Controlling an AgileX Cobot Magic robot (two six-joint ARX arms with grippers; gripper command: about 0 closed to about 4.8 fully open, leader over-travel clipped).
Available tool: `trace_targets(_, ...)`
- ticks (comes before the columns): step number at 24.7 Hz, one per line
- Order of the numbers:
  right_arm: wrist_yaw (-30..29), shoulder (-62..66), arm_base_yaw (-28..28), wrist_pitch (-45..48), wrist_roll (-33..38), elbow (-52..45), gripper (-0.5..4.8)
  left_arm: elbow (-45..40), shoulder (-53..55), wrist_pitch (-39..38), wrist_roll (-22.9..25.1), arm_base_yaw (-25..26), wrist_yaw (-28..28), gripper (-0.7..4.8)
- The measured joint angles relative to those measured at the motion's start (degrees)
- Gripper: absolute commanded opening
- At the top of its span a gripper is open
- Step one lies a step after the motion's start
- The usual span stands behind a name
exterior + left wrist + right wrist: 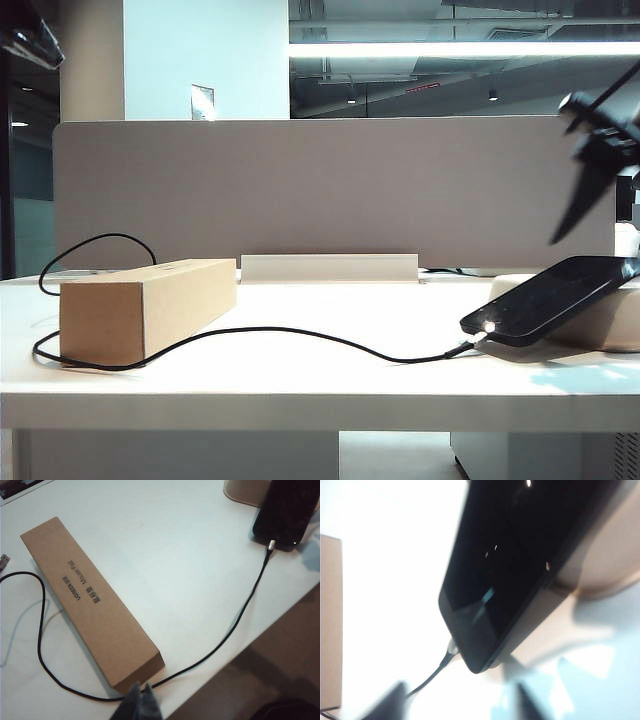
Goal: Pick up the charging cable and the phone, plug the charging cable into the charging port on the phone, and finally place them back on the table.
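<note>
The black phone (555,295) (287,510) (510,565) leans tilted on a beige rounded pad (605,325) at the right of the white table (320,395). The charging cable (300,335) (225,640) (427,680) runs across the table, and its silvery plug (470,347) (271,545) (451,647) sits in the phone's lower short edge, covering the charging port. My right gripper (580,190) (460,705) hangs blurred above the phone, open and holding nothing. My left gripper (142,702) is shut and empty, high over the near end of the cardboard box.
A long tan cardboard box (140,305) (90,600) lies on the left of the table, with the cable looping round it. A grey divider panel (330,190) closes the back. The table's front edge (250,645) runs close to the cable.
</note>
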Motion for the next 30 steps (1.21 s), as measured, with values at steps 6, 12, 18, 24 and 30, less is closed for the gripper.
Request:
trace_targets(6, 5.60, -15.06, 0.07, -2.01, -8.79, -3.96, -0.06, -8.63, -5.99, 6.47, -3.58, 0.00, 0.92, -0.06)
trace_targets(12, 10.64, -25.42, 0.11, -1.16, -13.33, -7.74, -0.06, -14.60, -10.58, 13.88, -5.75, -0.09, 1.29, -0.06)
trace_targets(18, 14.71, -36.09, 0.13, 2.29, -16.59, -15.02, -0.06, -21.64, -15.06, 22.43, -10.38, -0.09, -1.60, -0.06)
trace_targets(24, 18.14, -46.60, 0.13, 2.73, -19.93, -20.94, -0.06, -30.99, -19.58, 30.18, -16.44, -0.09, -5.62, -0.06)
trace_targets(30, 18.67, -51.12, 0.13, 3.30, -22.99, -25.24, -0.06, -36.06, -22.12, 35.19, -17.57, -0.09, -9.16, -0.06)
